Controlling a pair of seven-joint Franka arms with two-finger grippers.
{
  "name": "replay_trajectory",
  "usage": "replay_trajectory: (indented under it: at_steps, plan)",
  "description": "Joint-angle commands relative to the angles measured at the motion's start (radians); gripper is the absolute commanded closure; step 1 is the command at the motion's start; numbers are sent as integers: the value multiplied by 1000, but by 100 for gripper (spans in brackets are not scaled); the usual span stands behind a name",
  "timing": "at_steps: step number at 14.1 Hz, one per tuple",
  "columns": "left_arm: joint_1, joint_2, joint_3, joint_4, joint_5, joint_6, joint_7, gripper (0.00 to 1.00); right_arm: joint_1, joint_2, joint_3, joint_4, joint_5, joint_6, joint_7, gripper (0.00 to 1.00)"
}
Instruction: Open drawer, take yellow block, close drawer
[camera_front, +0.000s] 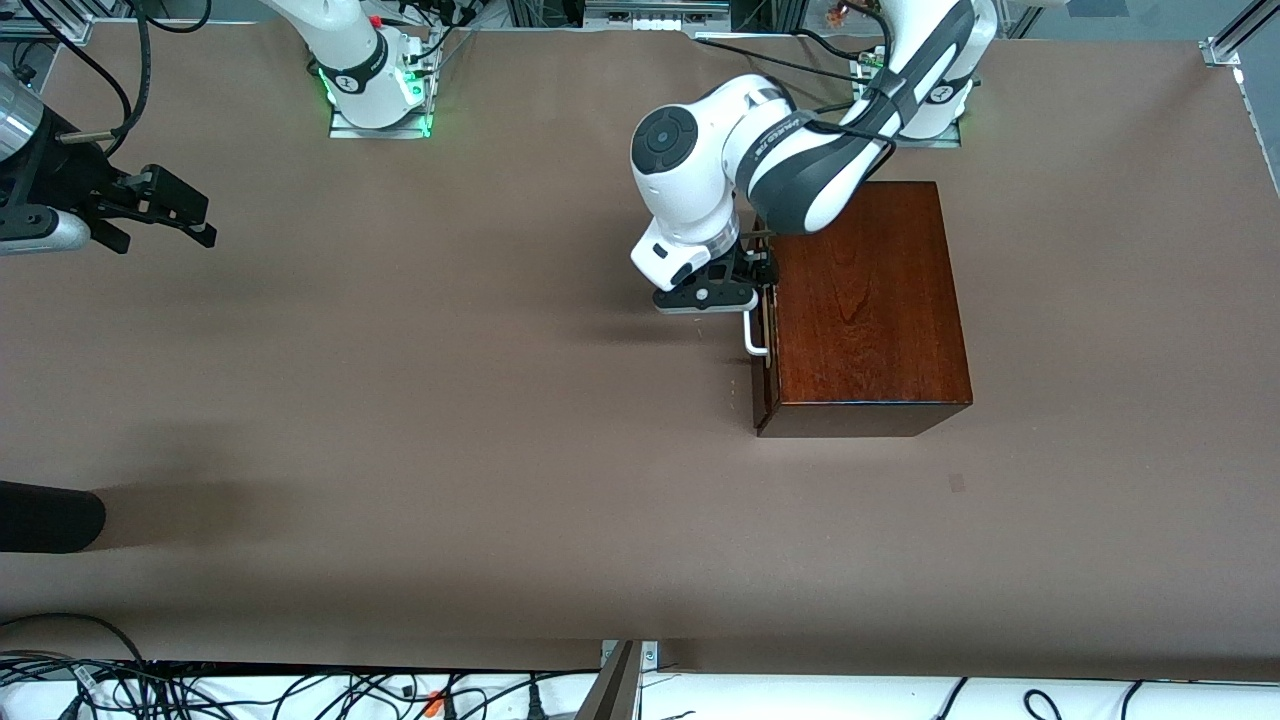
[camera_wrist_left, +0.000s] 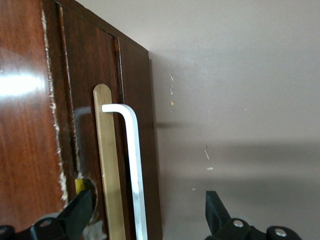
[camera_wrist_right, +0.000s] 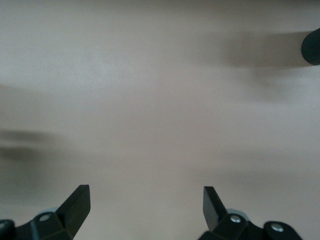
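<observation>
I'm looking down on the table (camera_front: 450, 420), a wide brown sheet. The box (camera_front: 865, 300) is sitting toward the left arm's end of it, dark glossy wood, with its drawer (camera_front: 764, 370) facing the right arm's end. The drawer front is standing barely proud of the box, only a narrow gap showing along its edge, so I'm reading it as just cracked.

The left arm (camera_front: 790, 160) is reaching down in front of the drawer, and the left gripper (camera_front: 742, 296) is hanging at the upper end of the handle (camera_front: 755, 335). In the left wrist view its fingers (camera_wrist_left: 77, 212) are spreading wide, one on each side of the white bar (camera_wrist_left: 134, 165), holding nothing.

The right gripper (camera_front: 175, 212) is waiting in the air over the right arm's end of the table, its fingers (camera_wrist_right: 76, 202) wide apart and empty.

A sliver of yellow (camera_wrist_left: 78, 185) is showing beside one left fingertip, low in the gap; it may be the block, though I can't be sure from so little.
</observation>
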Motion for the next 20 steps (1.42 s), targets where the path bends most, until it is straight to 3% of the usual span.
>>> replay_trajectory:
  at_steps: [1,20]
  plan:
    - [-3,-10,4,-60,56,54,-48,0,-6,5,4,16,2,-11,12,0]
    - [-26,73,10,-43,129,68,-123,0,-5,5,4,16,0,-10,12,0]
